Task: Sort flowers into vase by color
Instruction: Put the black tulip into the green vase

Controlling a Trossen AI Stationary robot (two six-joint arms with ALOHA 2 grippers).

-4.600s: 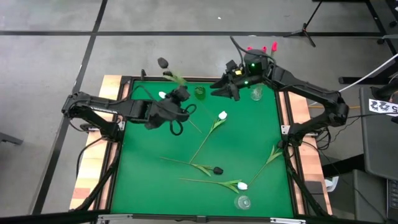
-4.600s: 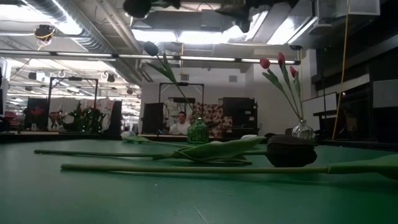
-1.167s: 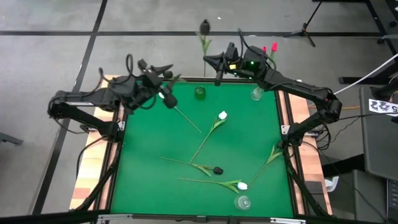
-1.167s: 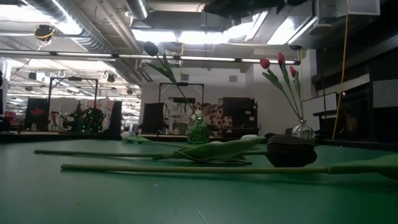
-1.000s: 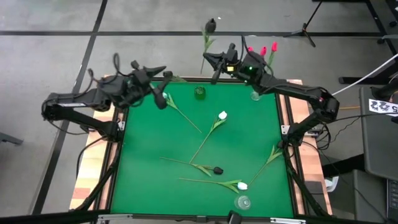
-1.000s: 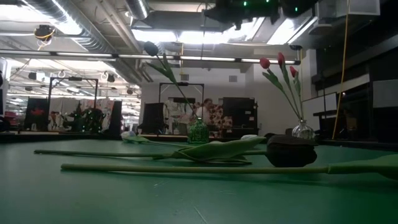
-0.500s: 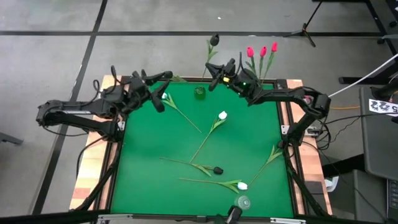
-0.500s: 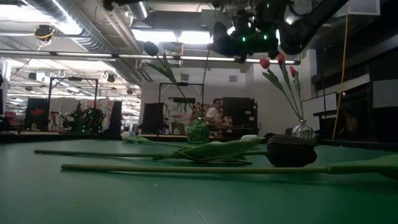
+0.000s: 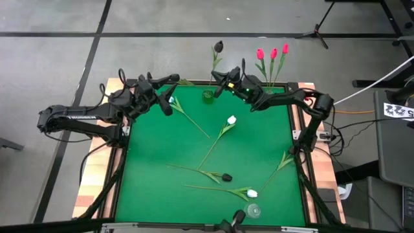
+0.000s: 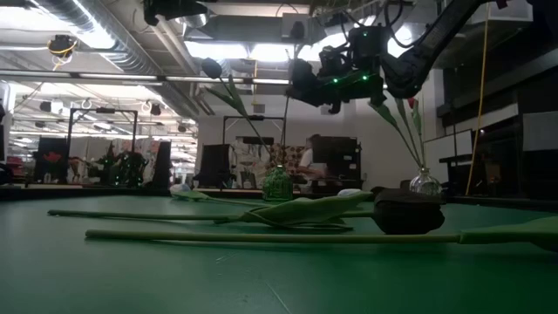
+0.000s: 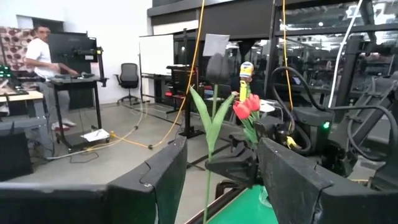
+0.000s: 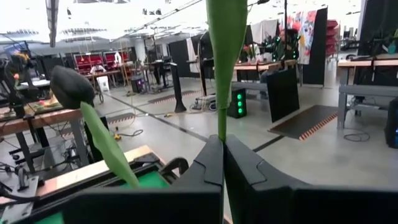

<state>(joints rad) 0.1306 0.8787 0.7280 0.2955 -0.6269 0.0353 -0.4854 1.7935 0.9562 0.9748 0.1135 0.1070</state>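
My right gripper [image 9: 216,84] is shut on a black tulip [image 9: 218,46], which stands upright above the green vase [image 9: 207,96] at the table's far edge. A second black tulip [image 10: 212,67] leans out of that vase. Three red tulips [image 9: 272,53] stand in a clear vase [image 10: 425,182] at the far right. My left gripper [image 9: 169,92] hovers open at the far left, raised above a white tulip [image 9: 170,99] lying on the mat. Two more white tulips [image 9: 231,120] [image 9: 252,193] and a black one [image 9: 226,176] lie flat on the mat. My right gripper pinches the black tulip's stem [image 12: 222,134] between its two fingers, below a leaf [image 12: 227,37]. The fingers lie level and across the stem. The tulip stands upright, head up, lifted clear of the table. Its thin lower stem [image 10: 285,131] hangs toward the green vase's mouth.
A loose green stem with leaves [image 9: 283,160] lies near the right edge. A small clear vase [image 9: 252,210] stands at the near edge. A person [image 11: 38,46] works at a desk beyond the table.
My right gripper has come down toward the green vase and closed on the black tulip, which now stands upright over the vase.
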